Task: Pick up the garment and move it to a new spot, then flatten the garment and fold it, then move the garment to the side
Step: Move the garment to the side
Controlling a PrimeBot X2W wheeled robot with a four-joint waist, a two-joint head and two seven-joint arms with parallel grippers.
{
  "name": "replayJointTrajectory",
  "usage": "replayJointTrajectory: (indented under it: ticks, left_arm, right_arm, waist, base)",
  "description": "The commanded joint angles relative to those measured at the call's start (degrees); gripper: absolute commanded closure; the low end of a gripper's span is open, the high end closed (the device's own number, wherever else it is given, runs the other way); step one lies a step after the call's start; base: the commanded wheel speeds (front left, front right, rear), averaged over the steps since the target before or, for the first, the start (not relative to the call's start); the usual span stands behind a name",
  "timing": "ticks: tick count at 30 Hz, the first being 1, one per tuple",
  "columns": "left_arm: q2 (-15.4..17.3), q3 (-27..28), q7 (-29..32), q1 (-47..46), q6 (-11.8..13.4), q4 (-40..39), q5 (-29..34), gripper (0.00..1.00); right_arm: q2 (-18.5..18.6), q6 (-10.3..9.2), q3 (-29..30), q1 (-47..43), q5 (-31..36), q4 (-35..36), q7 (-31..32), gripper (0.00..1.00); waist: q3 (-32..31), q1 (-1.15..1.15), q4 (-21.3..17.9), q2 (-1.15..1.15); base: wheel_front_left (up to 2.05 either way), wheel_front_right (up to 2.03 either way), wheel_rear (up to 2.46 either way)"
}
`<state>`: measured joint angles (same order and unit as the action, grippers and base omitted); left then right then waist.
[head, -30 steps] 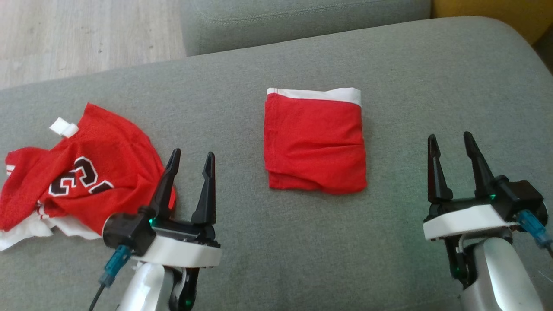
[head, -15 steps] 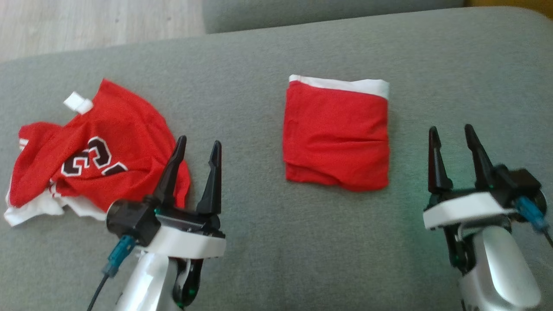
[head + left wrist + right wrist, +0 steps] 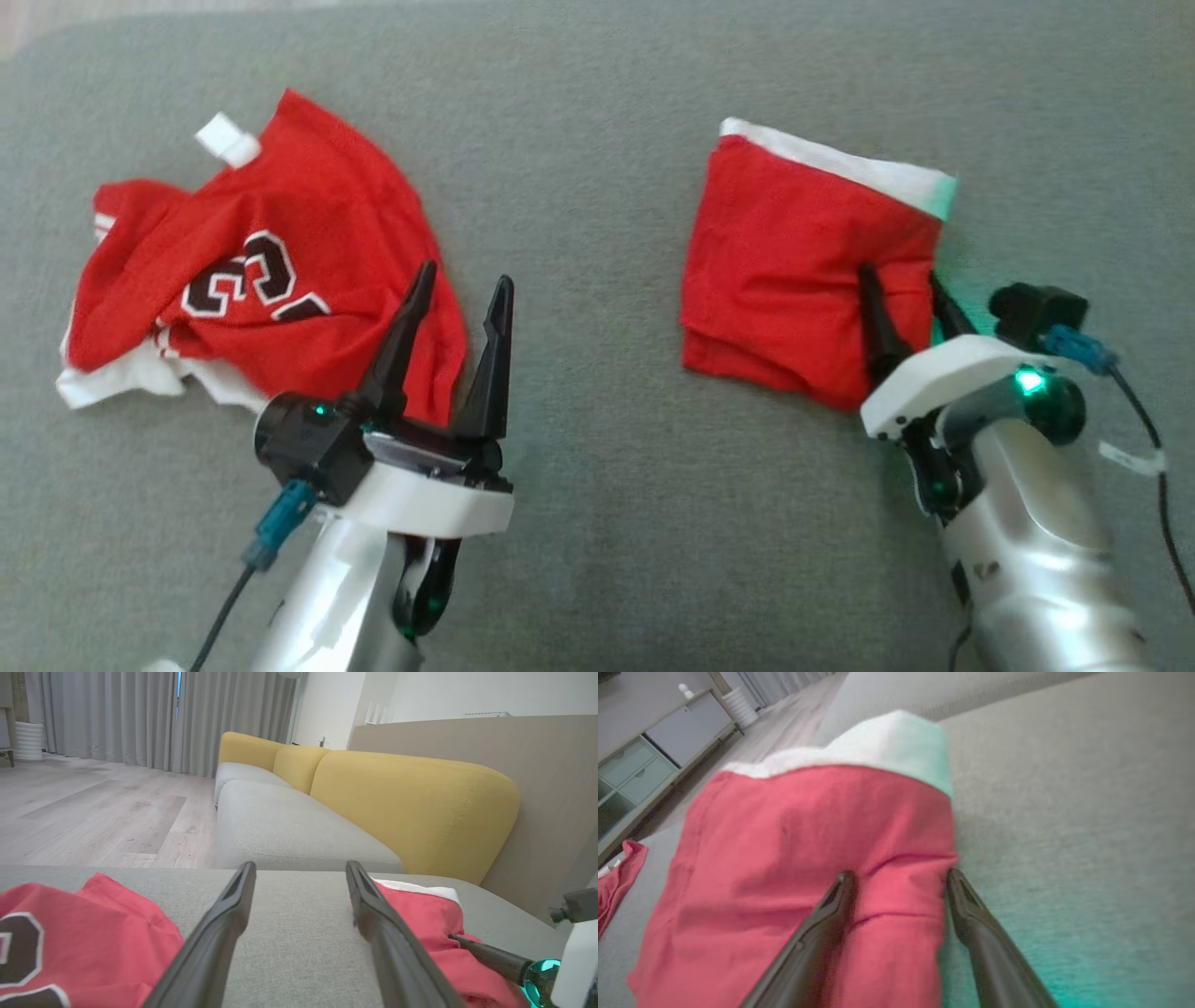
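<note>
On the grey sofa cushion (image 3: 653,523), the folded red garment (image 3: 794,261) with a white band lies on the right half, well apart from the crumpled red jersey (image 3: 280,243) on the left half. The right gripper (image 3: 901,277) is low at the right edge of the folded garment. Its fingers (image 3: 822,933) are spread, one over the red cloth and the other just beside the edge, above the bare cushion.

I think the main risk is a shallow grip. If the fingers close from here, they may catch only the top layer, and the fold would then open when the garment is lifted or dragged to the side. They may also pinch the cushion cover together with the cloth.

The left gripper (image 3: 467,273) hovers with spread fingers just beside the jersey and holds nothing. A careless move there could snag the jersey.

The cushion is soft, woven and flat. Behind it are a yellow backrest (image 3: 411,802), a pale wooden floor (image 3: 93,812), grey curtains (image 3: 140,718) and a low cabinet (image 3: 668,742).
</note>
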<state>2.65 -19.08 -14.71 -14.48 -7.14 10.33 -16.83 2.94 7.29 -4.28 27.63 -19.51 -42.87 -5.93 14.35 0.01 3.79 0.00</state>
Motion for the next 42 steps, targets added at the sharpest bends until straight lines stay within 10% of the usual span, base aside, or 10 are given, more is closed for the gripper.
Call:
replayJointTrajectory:
  ticks: [1,8,10,11,24,42]
  left_arm:
    - [0.22,1.07,-0.29,-2.50,-0.12,-1.72,-0.41,0.00]
    - [0.22,0.09,-0.29,-3.22,0.17,-1.47,-0.46,0.00]
    - [0.22,0.06,-0.29,-3.36,0.20,-1.31,-0.32,0.00]
    - [0.22,0.09,-0.29,-3.42,0.22,-1.23,-0.24,0.00]
    - [0.22,-1.84,-0.29,-4.03,0.26,-2.02,-0.48,0.00]
    - [0.22,-6.80,-0.29,-8.03,1.43,-3.84,-1.43,0.00]
  right_arm:
    - [-0.06,0.20,-2.13,2.51,-0.95,-0.66,0.18,0.00]
    - [-0.06,0.20,-5.10,7.65,-3.08,-11.17,-1.31,0.00]
    - [-0.06,0.20,-5.95,8.90,-2.07,-13.26,-3.12,0.95]
    - [-0.06,0.20,-6.35,9.48,-1.55,-13.98,-4.21,1.00]
    - [5.92,0.20,-11.73,13.42,9.50,-15.10,-7.56,1.00]
    - [38.14,0.20,-33.13,16.69,-2.36,-7.05,6.67,1.00]
  waist:
    - [1.24,-0.01,1.31,0.00]
    - [2.93,-0.01,2.39,0.00]
    - [2.95,-0.01,2.25,0.00]
    - [2.86,-0.01,2.06,0.00]
    - [-0.52,-0.01,-3.64,0.00]
    - [4.21,-0.01,-3.16,0.00]
  base:
    - [0.00,0.00,0.00]
    - [0.00,0.00,0.00]
    - [0.00,0.00,0.00]
    - [0.00,0.00,0.00]
    - [0.00,0.00,0.00]
    - [0.00,0.00,0.00]
